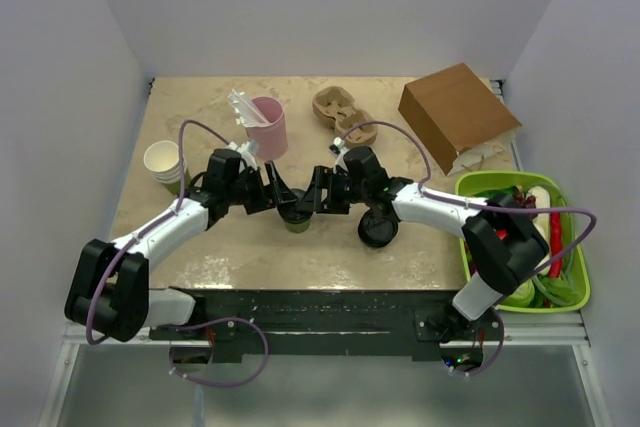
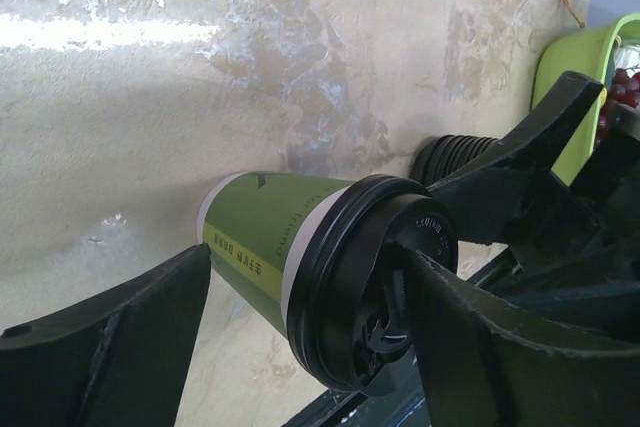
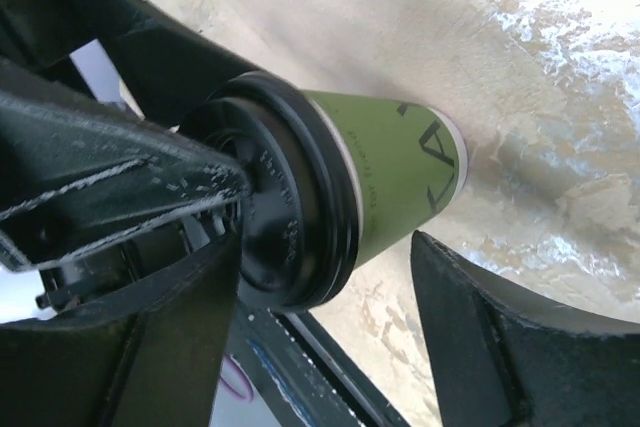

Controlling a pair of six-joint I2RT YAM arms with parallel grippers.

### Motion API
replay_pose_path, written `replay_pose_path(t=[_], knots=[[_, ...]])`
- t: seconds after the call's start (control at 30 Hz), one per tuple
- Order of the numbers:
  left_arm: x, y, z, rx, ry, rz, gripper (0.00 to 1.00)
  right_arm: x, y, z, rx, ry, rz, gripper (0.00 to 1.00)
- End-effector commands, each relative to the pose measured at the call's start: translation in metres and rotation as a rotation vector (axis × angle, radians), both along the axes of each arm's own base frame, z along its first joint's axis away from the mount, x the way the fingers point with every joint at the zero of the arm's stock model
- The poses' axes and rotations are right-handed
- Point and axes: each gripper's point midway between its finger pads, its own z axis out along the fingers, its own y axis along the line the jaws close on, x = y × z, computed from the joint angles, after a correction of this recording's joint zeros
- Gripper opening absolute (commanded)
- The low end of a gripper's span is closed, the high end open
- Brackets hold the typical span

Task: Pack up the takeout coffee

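The takeout coffee (image 1: pixel 296 218) is a short cup with a green sleeve, a white band and a round black lid (image 2: pixel 365 277). It stands on the table between both grippers. My left gripper (image 1: pixel 283 197) is open, with its fingers on either side of the cup (image 2: pixel 265 237); one finger (image 2: pixel 480 337) lies against the lid top. My right gripper (image 1: pixel 318 195) is open too, straddling the same cup (image 3: pixel 390 172) from the other side. Its far finger (image 3: pixel 500 337) stands apart from the cup wall.
A pink cup (image 1: pixel 268 127) stands behind the left gripper and a stack of white cups (image 1: pixel 165 163) stands at the left. A cardboard cup carrier (image 1: pixel 343 114) and brown bag (image 1: pixel 458 115) lie at the back. Spare black lids (image 1: pixel 378 229) sit right of the cup. A green basket (image 1: pixel 578 299) is at the right edge.
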Motion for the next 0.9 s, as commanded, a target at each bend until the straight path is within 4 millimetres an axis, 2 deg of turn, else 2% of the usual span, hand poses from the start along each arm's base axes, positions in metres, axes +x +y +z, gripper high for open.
replay_pose_path(t=[0.0, 0.1, 0.23, 0.33, 0.43, 0.53, 0.6, 0.67, 0.73, 0.8, 0.87], knots=[[0.002, -0.002, 0.0, -0.005, -0.037, -0.021, 0.77, 0.007, 0.01, 0.003, 0.042, -0.002, -0.018, 0.69], [-0.004, 0.002, -0.01, 0.006, -0.007, -0.006, 0.71, 0.004, 0.01, -0.011, 0.033, 0.025, -0.011, 0.58], [-0.017, 0.006, -0.025, 0.002, 0.039, 0.013, 0.61, 0.0, 0.005, -0.029, 0.009, 0.055, -0.022, 0.38], [-0.025, 0.012, -0.036, 0.019, 0.066, 0.034, 0.5, -0.002, 0.003, -0.038, -0.003, 0.061, -0.021, 0.28], [-0.034, 0.019, -0.046, 0.039, 0.095, 0.064, 0.44, -0.001, 0.001, -0.046, -0.021, 0.063, -0.023, 0.24], [-0.042, 0.023, -0.05, 0.04, 0.103, 0.083, 0.43, 0.0, 0.002, -0.049, -0.031, 0.051, -0.009, 0.29], [-0.046, 0.028, -0.051, 0.052, 0.108, 0.1, 0.45, 0.004, 0.005, -0.043, -0.03, 0.025, 0.006, 0.32], [-0.048, 0.034, -0.049, 0.077, 0.105, 0.128, 0.51, 0.01, 0.008, -0.034, -0.038, -0.016, 0.029, 0.4], [-0.047, 0.039, -0.041, 0.084, 0.08, 0.154, 0.61, 0.013, 0.016, -0.02, -0.033, -0.057, 0.075, 0.46], [-0.048, 0.047, -0.038, 0.105, 0.072, 0.191, 0.73, 0.013, 0.022, -0.016, -0.047, -0.076, 0.108, 0.48], [-0.046, 0.051, -0.026, 0.109, 0.035, 0.213, 0.81, 0.012, 0.033, -0.009, -0.061, -0.101, 0.157, 0.53]])
